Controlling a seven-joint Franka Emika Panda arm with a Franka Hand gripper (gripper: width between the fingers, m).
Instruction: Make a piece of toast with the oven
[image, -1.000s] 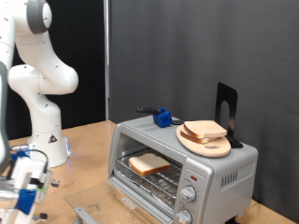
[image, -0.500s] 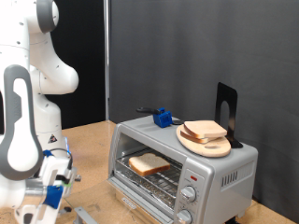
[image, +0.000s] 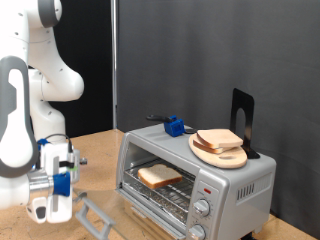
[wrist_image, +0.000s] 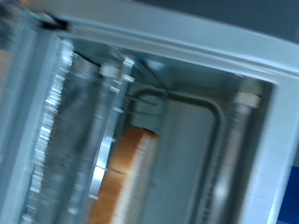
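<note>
Exterior view: toast (image: 159, 177) lies inside the oven (image: 195, 178), beyond the claw (image: 56, 190); light, crumbly, grip edges; claw state unclear.

1. The arm (image: 45, 70) is glossy white, built of rounded, bulging links.
2. A dark grey band marks the joint near the exterior view's top, and a grey strip runs along the near link.
3. The gripper (image: 55, 185) is white and boxy, with blue parts on its side.
4. The wrist view shows none of the robot's body.
</note>
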